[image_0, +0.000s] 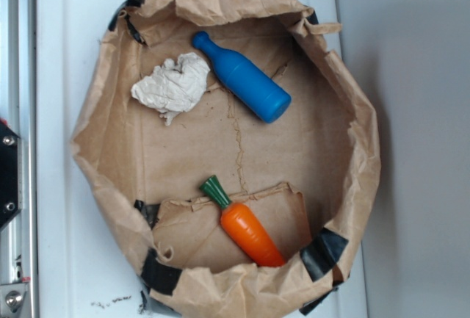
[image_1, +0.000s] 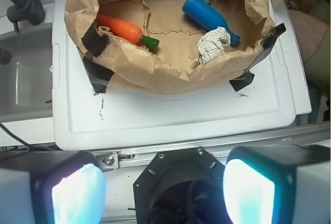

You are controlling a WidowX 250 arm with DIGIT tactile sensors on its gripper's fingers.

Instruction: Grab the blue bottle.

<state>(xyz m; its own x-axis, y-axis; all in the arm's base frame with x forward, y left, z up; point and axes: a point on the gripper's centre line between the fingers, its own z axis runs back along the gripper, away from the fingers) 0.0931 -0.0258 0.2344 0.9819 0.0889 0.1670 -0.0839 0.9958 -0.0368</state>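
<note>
Awaiting pickup: blue bottle (image_1: 209,18) — likely light, rigid, slick; take its cylindrical body. Lies well ahead of gripper (image_1: 164,195), jaws apart — empty.

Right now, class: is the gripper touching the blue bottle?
Apart. The wrist view shows the gripper open and far back from the blue bottle, which lies untouched inside the paper bag.

Claw (image_1: 164,188) fingertips cut off by the wrist view's bottom edge, carrot (image_0: 245,224) tip hidden behind the paper bag (image_0: 352,186) rim, sink (image_1: 20,79) cropped at left
</note>
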